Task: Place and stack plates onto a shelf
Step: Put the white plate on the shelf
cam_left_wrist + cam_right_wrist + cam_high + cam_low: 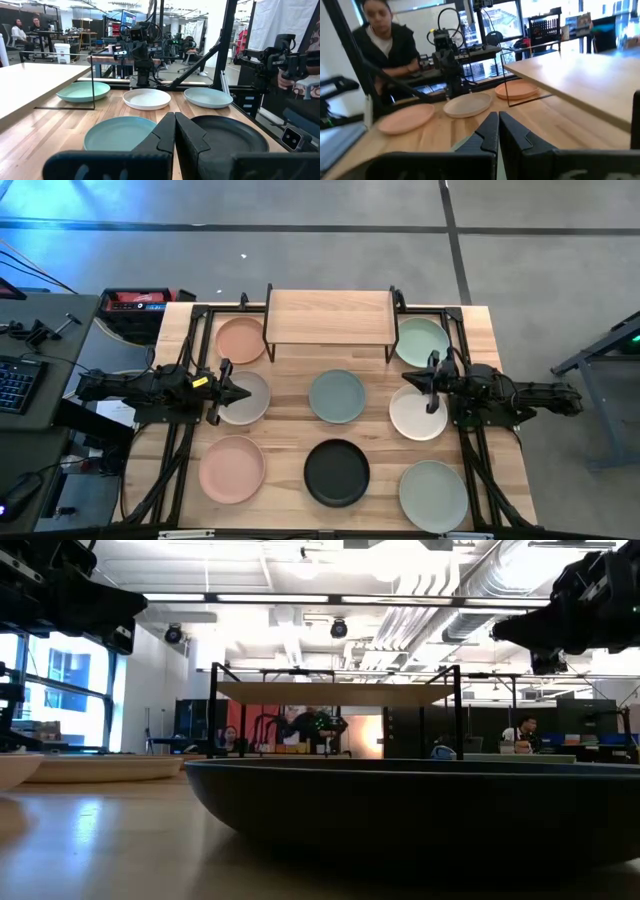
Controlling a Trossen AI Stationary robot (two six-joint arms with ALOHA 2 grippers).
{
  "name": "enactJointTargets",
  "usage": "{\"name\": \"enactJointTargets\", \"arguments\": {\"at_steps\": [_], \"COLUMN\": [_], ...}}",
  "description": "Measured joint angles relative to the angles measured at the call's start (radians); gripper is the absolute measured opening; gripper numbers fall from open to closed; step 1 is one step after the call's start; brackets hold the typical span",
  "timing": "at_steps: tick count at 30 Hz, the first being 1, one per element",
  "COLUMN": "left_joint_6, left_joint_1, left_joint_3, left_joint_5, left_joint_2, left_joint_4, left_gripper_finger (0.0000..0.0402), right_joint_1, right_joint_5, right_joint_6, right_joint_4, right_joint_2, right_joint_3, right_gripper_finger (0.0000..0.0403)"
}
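Nearest the table's front edge lie three plates in a row: a peach plate point(232, 469), a black plate point(337, 472) and a pale green plate point(433, 495). Behind these, a middle row holds a beige-grey plate point(245, 397), a grey-blue plate point(337, 396) and a white plate point(417, 413). Over this middle row both arms hover: the left gripper point(236, 392) above the beige-grey plate and the right gripper point(416, 381) above the white plate, each with its fingers pressed together and holding nothing. Farthest back stands the shelf point(329, 317), its wooden top bare, with a second peach plate point(241, 340) beside its left legs and a second green plate point(421, 341) beside its right legs. No plate has yet reached the shelf, so the task appears to be at its very start, with neither arm committed to a pick. A first grasp would require one gripper to open, descend and pinch a plate's low rim, the plates beneath the grippers being the likeliest candidates.
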Motion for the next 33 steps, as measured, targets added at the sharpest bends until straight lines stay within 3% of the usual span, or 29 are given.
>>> {"name": "enactJointTargets", "arguments": {"at_steps": [5,15,27,33], "left_joint_6": [0.0,0.0,0.0,0.0], "left_joint_1": [0.0,0.0,0.0,0.0], "left_joint_3": [0.0,0.0,0.0,0.0], "left_joint_5": [0.0,0.0,0.0,0.0], "left_joint_2": [0.0,0.0,0.0,0.0], "left_joint_4": [0.0,0.0,0.0,0.0], "left_gripper_finger": [0.0,0.0,0.0,0.0], "right_joint_1": [0.0,0.0,0.0,0.0], "right_joint_5": [0.001,0.086,0.079,0.079], "right_joint_6": [0.151,0.317,0.21,0.07], "right_joint_4": [0.023,0.27,0.295,0.278], "right_joint_2": [0.0,0.0,0.0,0.024], "right_joint_3": [0.0,0.0,0.003,0.1], "right_gripper_finger": [0.0,0.0,0.0,0.0]}}
